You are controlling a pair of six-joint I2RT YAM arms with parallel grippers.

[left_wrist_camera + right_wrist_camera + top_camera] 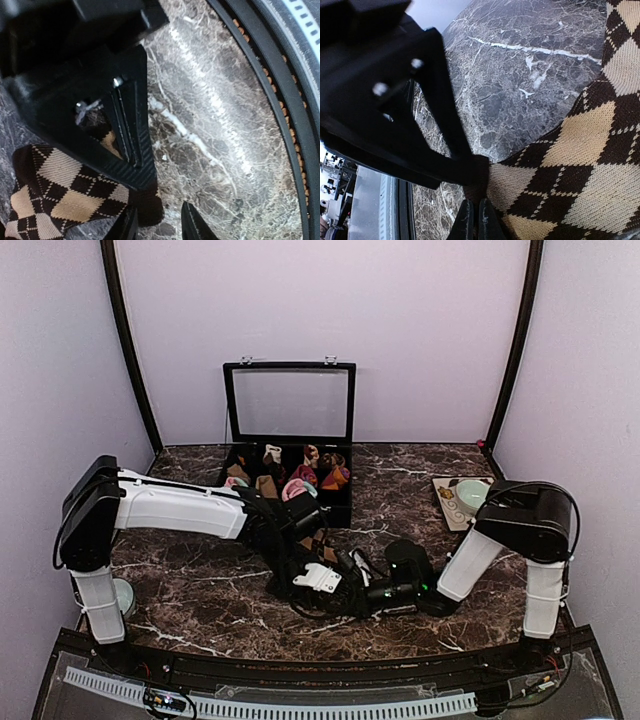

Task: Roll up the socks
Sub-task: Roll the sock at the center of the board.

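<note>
1. Closest to the right wrist lens, the right gripper [477,222] is being pressed shut on a dark edge of the brown-and-beige sock [580,150], with no gap being left between its fingers.
2. That sock is being spread flat on the marble table [520,65], near the middle of the front half, and its diamond pattern is being shown face up from the pinched edge out to the right of that view.
3. From the left wrist, the left gripper [160,225] is being held with its fingers parted a little, and bare marble is being seen between them.
4. Nothing is being gripped by the left gripper; a dark corner of the sock is lying just ahead of its fingertips, close against one of them.
5. Both grippers are being brought together over the sock, so each is being filmed at close range as a large black wedge by the other's camera.
6. Along the near side of the table, a black rail [280,100] is being seen curving past.
7. Behind the arms, a black box [338,508] is being left with its lid [290,400] standing upright, and small coloured rolls [300,485] are sitting in its compartments.
8. At the right of the table, well apart from the sock, a pale bowl [470,492] is being carried on a tray [445,508].
</note>
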